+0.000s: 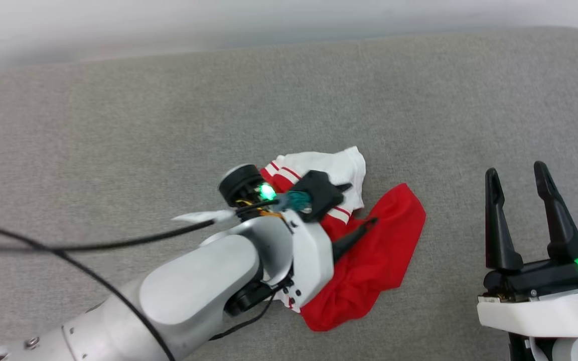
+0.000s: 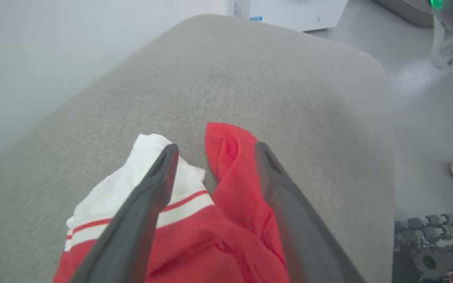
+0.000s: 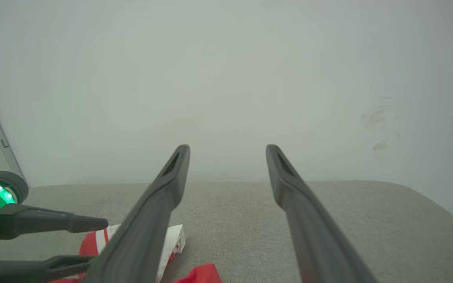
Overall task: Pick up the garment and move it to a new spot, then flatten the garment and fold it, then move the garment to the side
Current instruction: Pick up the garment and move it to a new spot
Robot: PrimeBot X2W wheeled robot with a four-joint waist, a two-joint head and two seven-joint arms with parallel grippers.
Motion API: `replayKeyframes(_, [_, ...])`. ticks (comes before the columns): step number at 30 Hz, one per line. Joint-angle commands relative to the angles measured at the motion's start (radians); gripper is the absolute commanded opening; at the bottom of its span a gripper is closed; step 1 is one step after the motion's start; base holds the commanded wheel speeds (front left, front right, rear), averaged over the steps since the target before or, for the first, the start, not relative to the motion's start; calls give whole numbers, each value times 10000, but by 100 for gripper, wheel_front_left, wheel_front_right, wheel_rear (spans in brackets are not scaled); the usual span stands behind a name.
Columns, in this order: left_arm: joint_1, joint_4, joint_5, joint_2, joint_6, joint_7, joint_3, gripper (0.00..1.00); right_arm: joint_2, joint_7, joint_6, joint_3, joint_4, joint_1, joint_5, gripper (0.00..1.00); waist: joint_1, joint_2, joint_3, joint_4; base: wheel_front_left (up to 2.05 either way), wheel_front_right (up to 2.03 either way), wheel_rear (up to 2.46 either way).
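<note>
Here the left gripper (image 1: 362,204) hangs over the crumpled red jersey T-shirt with white, red-striped sleeves (image 1: 384,250). Its two long dark fingers are spread wide apart and clamp nothing. In the left wrist view the left gripper (image 2: 216,146) straddles the heap. One finger passes in front of the white sleeve with its red stripes, and the other runs along the edge of a raised red fold of the T-shirt (image 2: 230,220). Cloth shows in the gap between the fingers, but neither finger presses on it. From the right wrist view the left gripper (image 3: 98,240) comes in at the lower left, one finger above the other, with the striped sleeve of the T-shirt (image 3: 173,239) just past the tips.

The T-shirt lies bunched on the grey fabric-covered cushion top (image 1: 118,125), well in from its far edge and from its rounded far right corner. The white sleeve is towards the far edge and the red body spills nearer and to the right.

The right gripper (image 1: 516,169) is off to the right of the heap, well apart from it. Its fingers are spread equally wide with nothing between them. In its own view the right gripper (image 3: 228,147) points across the cushion top (image 3: 348,204) towards a pale wall (image 3: 226,78).
</note>
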Motion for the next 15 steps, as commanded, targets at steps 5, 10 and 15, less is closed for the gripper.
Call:
replayKeyframes(5, [797,-490,375,457,1355,-1626,842,100,22,-20,-3,-54,64,295,-54,100,1,0,-569,396,0,0,0])
replayKeyframes(10, [1631,-565,794,776,2880,-3215,1615,100,21,-20,-3,-148,111,409,-80,100,1,0,-739,571,0,0,0])
replayKeyframes(15, [2759,-749,957,781,3956,-3834,2803,100,22,-20,-3,-267,199,483,-127,100,1,0,-846,702,0,0,0])
